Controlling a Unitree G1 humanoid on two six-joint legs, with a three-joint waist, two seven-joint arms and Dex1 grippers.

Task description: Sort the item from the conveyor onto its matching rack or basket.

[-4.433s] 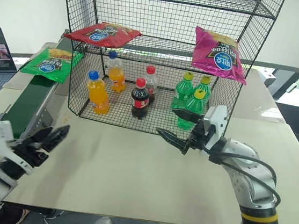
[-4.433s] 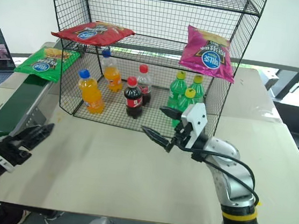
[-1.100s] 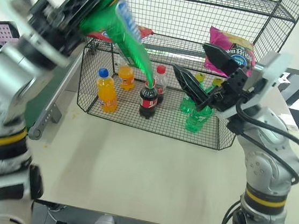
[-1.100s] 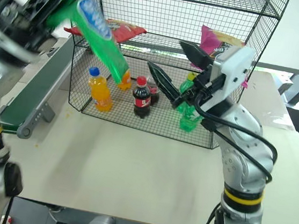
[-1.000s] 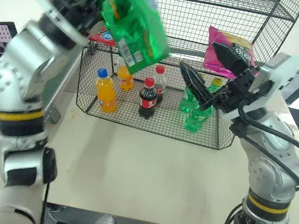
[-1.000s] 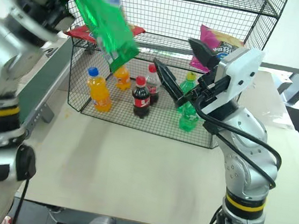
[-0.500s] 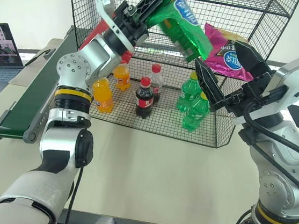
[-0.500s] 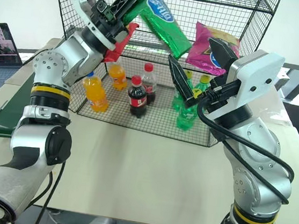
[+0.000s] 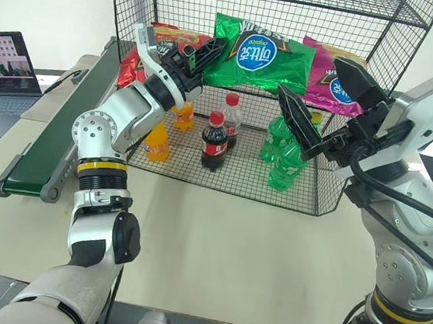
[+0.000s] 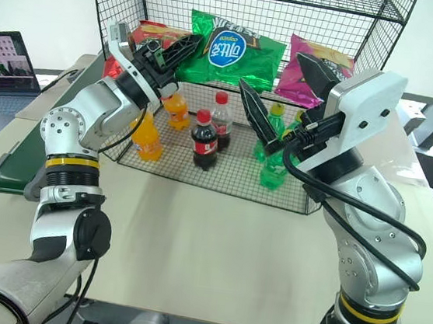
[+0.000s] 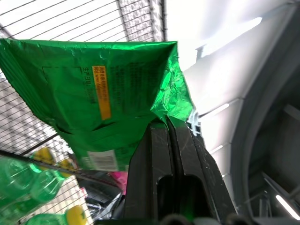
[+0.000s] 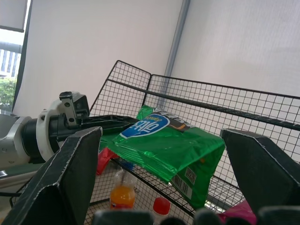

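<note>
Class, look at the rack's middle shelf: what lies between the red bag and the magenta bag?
The green bag, pinched at one corner by the left gripper, sits between the red bag and the magenta bag. Both eye views show it.

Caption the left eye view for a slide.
Left gripper holds the green chip bag at the rack's middle shelf, between red and magenta bags.
</note>
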